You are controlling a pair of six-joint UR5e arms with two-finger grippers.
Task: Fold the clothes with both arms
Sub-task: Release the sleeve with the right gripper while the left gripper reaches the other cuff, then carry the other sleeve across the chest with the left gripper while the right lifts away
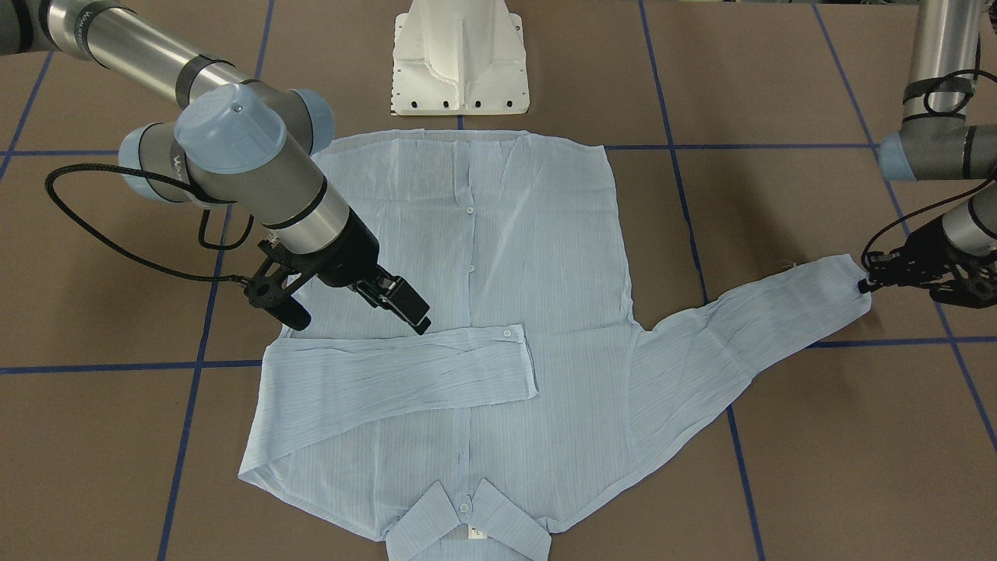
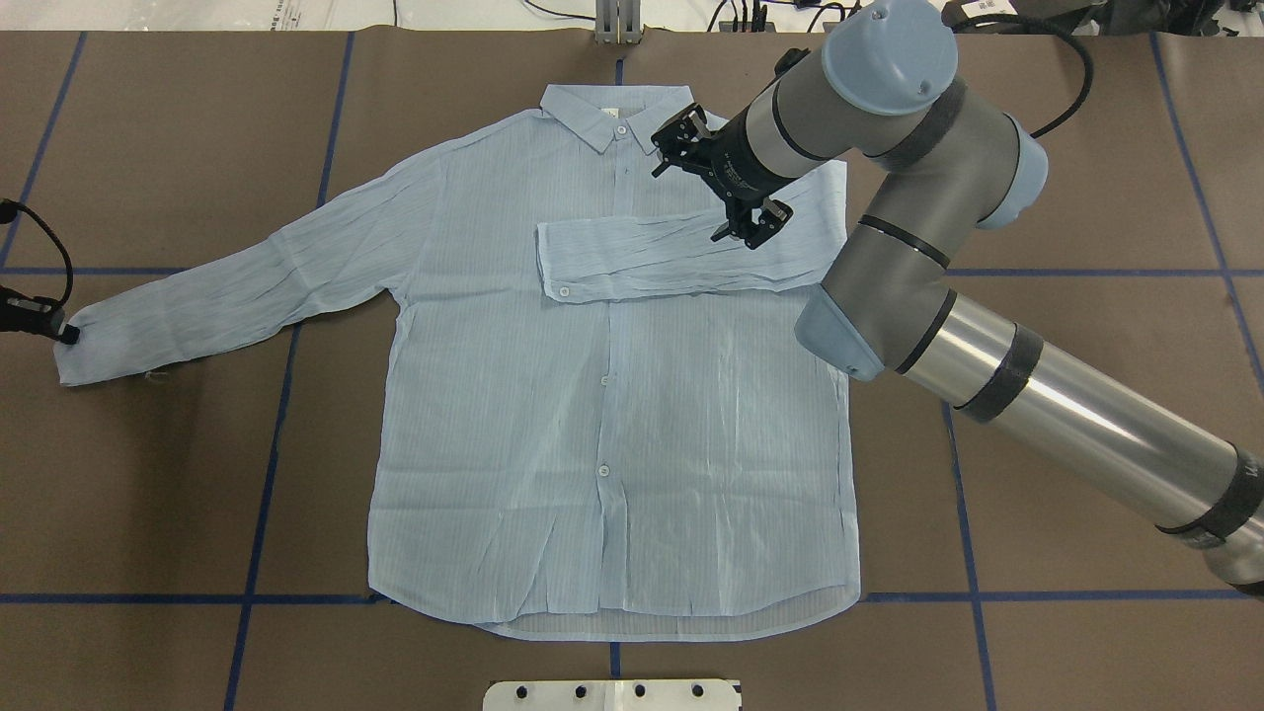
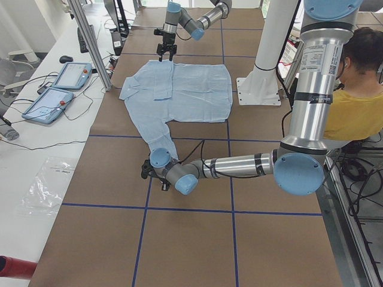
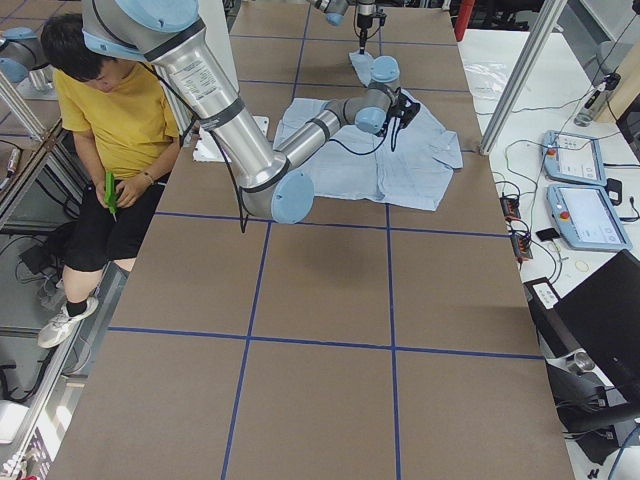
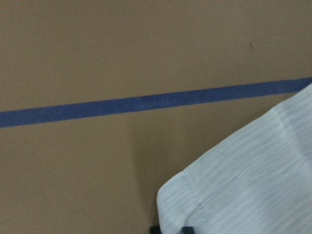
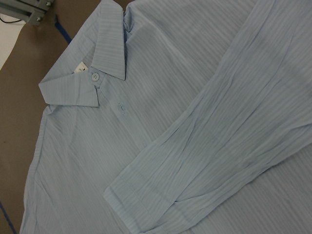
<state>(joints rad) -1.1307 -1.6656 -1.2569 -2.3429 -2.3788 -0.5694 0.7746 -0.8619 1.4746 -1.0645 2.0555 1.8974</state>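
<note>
The light-blue shirt (image 2: pixel 612 425) lies flat and buttoned on the brown table, collar (image 2: pixel 612 114) away from the robot. One sleeve (image 2: pixel 652 257) is folded across the chest. My right gripper (image 2: pixel 741 232) hovers well above that folded sleeve (image 1: pixel 405 374), jaws open and empty (image 1: pixel 417 315). The other sleeve (image 2: pixel 247 296) stretches out towards the table's left. My left gripper (image 2: pixel 67 336) is shut on its cuff corner (image 1: pixel 863 285). The left wrist view shows the cuff (image 5: pixel 243 185). The right wrist view shows the folded sleeve (image 6: pixel 219 146) and collar (image 6: pixel 97 63).
The white pedestal base (image 1: pixel 459 62) stands just behind the shirt's hem. Blue tape lines (image 2: pixel 267 444) cross the table. A person in a yellow shirt (image 4: pixel 110 120) sits beside the robot. Two pendants (image 3: pixel 60 84) lie on a side table.
</note>
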